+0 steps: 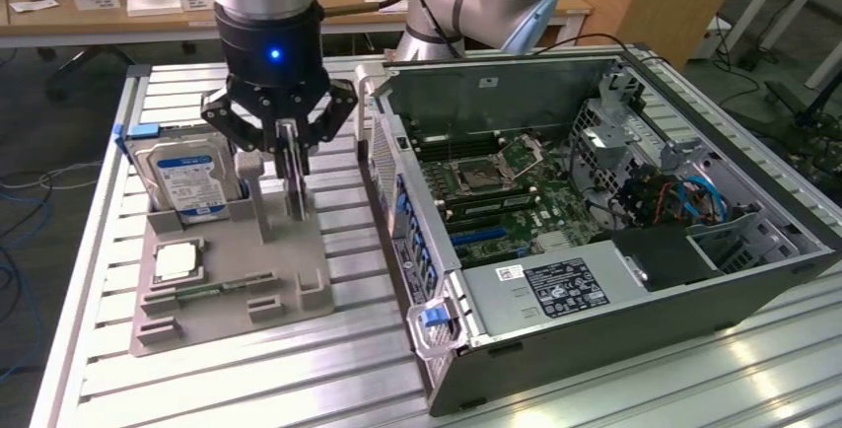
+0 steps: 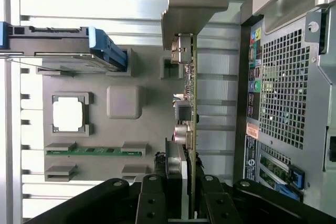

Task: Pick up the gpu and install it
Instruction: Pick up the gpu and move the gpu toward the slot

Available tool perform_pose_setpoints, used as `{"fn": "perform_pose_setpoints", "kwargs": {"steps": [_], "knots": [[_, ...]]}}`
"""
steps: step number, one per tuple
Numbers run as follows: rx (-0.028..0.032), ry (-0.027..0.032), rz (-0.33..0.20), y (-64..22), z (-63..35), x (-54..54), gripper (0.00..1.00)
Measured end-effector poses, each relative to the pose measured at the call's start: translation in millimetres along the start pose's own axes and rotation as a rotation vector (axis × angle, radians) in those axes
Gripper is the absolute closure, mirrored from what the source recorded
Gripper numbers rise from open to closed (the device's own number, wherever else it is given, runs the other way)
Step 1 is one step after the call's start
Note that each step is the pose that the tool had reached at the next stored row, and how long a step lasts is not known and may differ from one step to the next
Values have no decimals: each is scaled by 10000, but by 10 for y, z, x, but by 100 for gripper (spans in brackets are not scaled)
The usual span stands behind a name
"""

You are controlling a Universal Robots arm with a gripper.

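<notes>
Two fingers point(image 2: 151, 205) pinch the graphics card point(image 2: 186, 109), upright (edge-on) in the grey tray point(image 1: 283, 270) beside the open computer point(image 1: 605, 280); pickup step, and freeing it calls for a straight lift.

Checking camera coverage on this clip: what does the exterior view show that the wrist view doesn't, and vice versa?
Exterior view adds: the green motherboard inside the open grey computer case. Wrist view adds: that case's perforated metal rear grille, face-on. Both share: the thin dark circuit card held on edge in the black gripper, the blue-and-grey hard drive, the square silver chip, the grey parts tray.
</notes>
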State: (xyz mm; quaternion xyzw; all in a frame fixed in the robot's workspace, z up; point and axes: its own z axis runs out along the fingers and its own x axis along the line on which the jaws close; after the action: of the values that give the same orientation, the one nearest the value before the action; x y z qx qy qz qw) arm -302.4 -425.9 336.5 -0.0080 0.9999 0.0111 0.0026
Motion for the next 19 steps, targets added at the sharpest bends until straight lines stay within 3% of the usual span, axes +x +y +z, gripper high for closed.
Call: {"fn": "perform_pose_setpoints", "kwargs": {"steps": [5, 19], "knots": [[-20, 14, -16, 5, -137, 1, 72], [-31, 14, -18, 18, -768, -4, 72]]}}
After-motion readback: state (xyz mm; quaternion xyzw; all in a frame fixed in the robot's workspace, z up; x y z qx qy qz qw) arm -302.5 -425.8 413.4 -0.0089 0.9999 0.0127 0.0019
